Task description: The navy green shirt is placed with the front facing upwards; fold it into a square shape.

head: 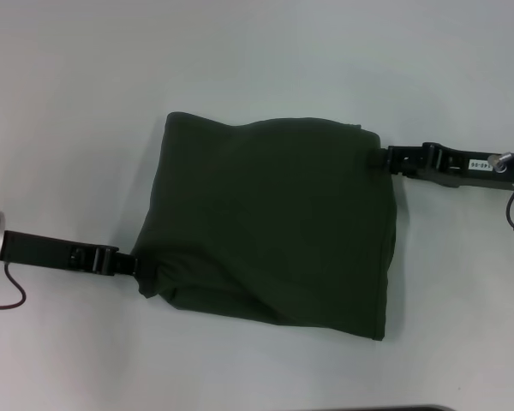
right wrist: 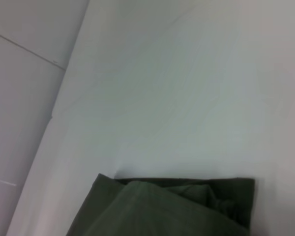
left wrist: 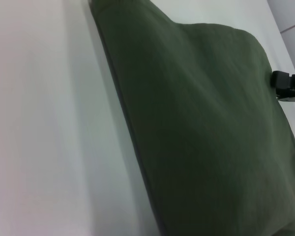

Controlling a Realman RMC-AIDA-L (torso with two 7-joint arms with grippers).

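While left end effector [head: 127, 262] pinches a corner and right end effector [head: 379, 159] is still part open at the opposite one, my shirt [head: 265, 223] lies squared mid-tabletop [head: 68, 103].

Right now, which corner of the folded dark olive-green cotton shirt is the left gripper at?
The near left corner of the dark olive-green shirt. The left gripper meets it there; the right gripper is at the far right corner.

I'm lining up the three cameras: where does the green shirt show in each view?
Head view: the navy green shirt, folded, lies mid-table between both grippers.
Left wrist view: shirt fills the picture's right half.
Right wrist view: shirt only along the bottom edge.
Shared landmark: the white table.
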